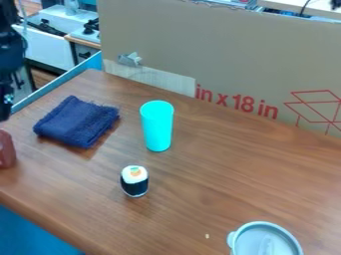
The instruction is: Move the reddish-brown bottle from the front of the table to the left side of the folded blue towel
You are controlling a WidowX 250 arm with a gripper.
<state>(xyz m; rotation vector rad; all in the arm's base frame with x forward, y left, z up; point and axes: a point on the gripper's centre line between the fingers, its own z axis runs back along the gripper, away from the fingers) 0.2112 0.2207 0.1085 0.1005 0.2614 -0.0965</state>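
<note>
The black gripper (7, 94) hangs at the left edge, partly cut off by it, to the left of a folded dark blue cloth (78, 122). A turquoise cup (158, 126) stands upright near the middle of the wooden table, right of the cloth. In front of the cup, a sushi-like piece (135, 181) stands upright, with a dark wrap, a white top and an orange and green centre. A reddish-brown object (7, 149) is cut off by the left edge, below the gripper.
A pale grey lidded container (265, 240) sits at the bottom right, cut off by the lower edge. The wooden table (220, 174) is bounded behind by a tall cardboard panel (226, 55) and at the back left by a blue rim (57, 83).
</note>
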